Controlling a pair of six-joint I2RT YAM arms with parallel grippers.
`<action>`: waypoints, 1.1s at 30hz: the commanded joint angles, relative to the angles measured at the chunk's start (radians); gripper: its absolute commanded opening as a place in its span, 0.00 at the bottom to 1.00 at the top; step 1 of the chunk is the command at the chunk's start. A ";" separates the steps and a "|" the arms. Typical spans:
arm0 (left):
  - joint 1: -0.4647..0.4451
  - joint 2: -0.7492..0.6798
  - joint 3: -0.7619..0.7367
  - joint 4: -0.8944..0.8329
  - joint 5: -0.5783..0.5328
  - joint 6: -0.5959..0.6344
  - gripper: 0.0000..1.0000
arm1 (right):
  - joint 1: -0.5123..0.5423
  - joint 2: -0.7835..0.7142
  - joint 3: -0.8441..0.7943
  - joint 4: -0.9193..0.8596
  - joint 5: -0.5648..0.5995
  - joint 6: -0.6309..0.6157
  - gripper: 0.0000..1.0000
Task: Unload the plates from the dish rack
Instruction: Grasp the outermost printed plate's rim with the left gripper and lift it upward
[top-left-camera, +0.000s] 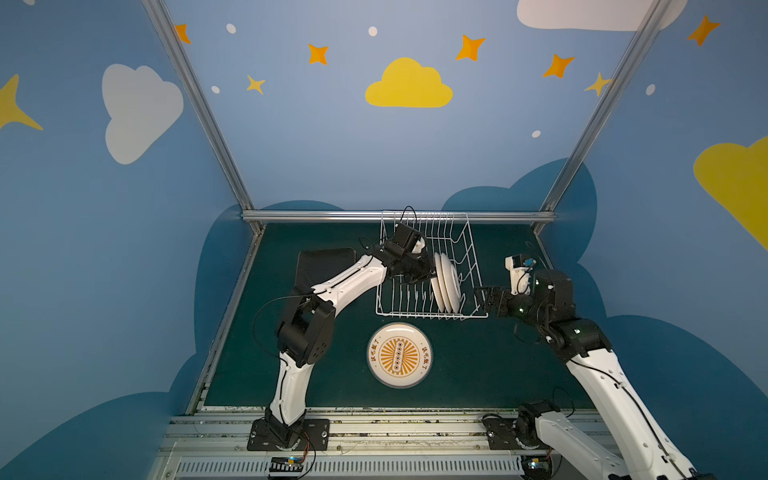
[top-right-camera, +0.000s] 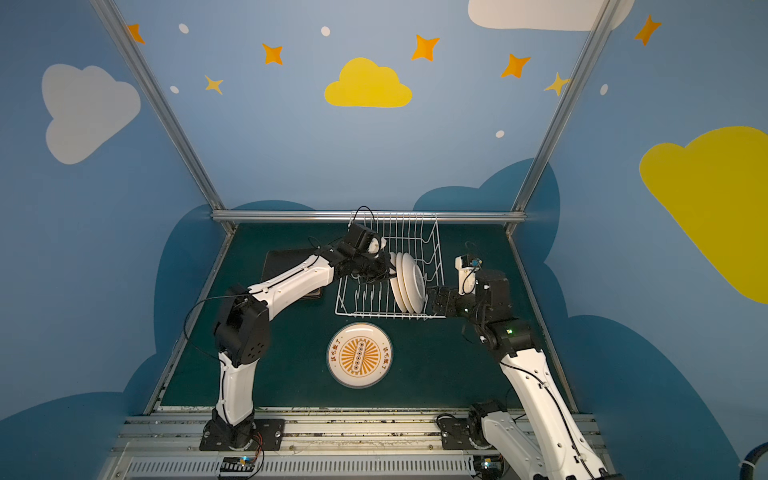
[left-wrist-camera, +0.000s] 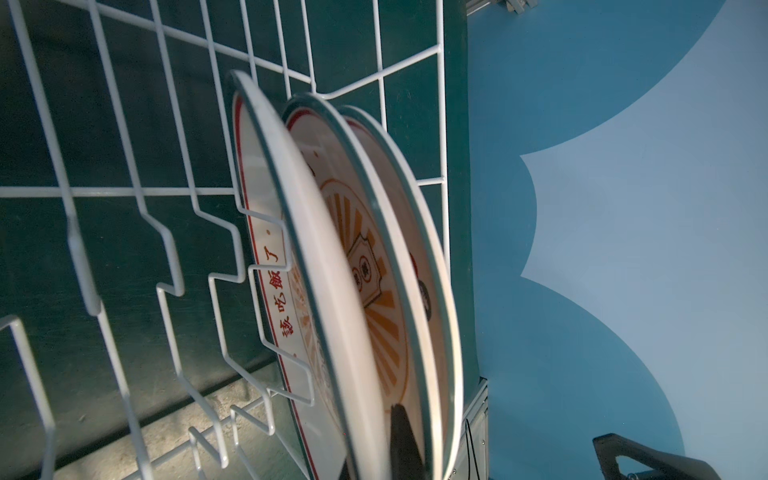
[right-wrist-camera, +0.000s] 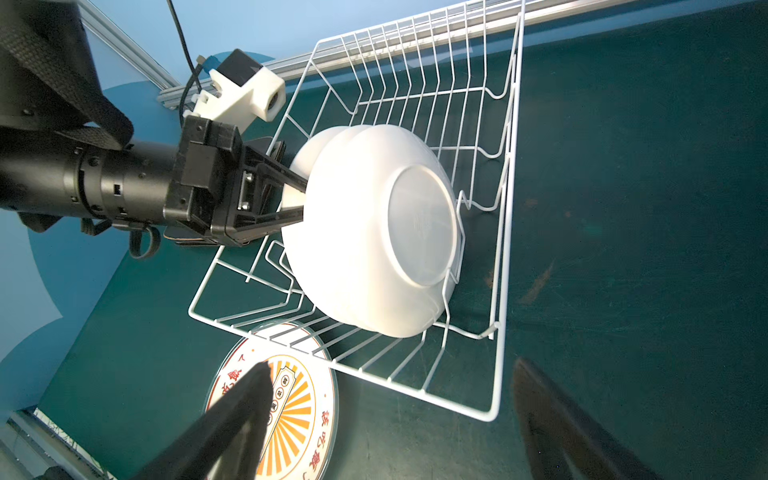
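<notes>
Three round white plates with orange and red printed faces (top-left-camera: 446, 286) stand on edge, leaning close together, in the right half of the white wire dish rack (top-left-camera: 428, 232). The rack's left rows of tines hold nothing. The plates are judged to be rigid, fairly light and glossy, so a smooth rim may slip under a shallow pinch. A chip or crack is to be feared if one is dropped. The rim is judged the only practical place to take hold, with one finger on the face and one on the back, high on the plate so that it can be drawn straight up out of the tines. The end plate nearest the left arm (left-wrist-camera: 332, 299) is taken in just this way: the left pincer (right-wrist-camera: 303, 201) is closed across its rim, one finger (left-wrist-camera: 401, 440) being seen wedged between it and the next plate. Because the neighbours lean against it, they may be disturbed when it is raised. The right pincer (right-wrist-camera: 392, 368) is held wide open and empty just beside the rack's right wall. The rack is set against the far edge of the dark green counter (top-left-camera: 519, 374), about midway along it. A fourth round plate (top-left-camera: 399, 355) lies flat, face up, just in front of the rack toward the near edge. A dark rounded-square stack (top-left-camera: 328, 259), taken to be black-backed plates, lies toward the far left corner, partly hidden by the left arm.
</notes>
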 joint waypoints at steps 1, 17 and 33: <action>0.007 -0.037 0.016 -0.018 0.001 -0.026 0.03 | -0.005 0.016 0.026 0.019 -0.021 0.010 0.90; 0.032 -0.163 0.004 -0.053 -0.009 -0.004 0.03 | -0.005 0.009 0.036 0.027 -0.023 0.029 0.89; 0.094 -0.327 -0.134 -0.023 -0.041 -0.007 0.03 | -0.005 0.038 0.056 0.057 -0.053 0.052 0.89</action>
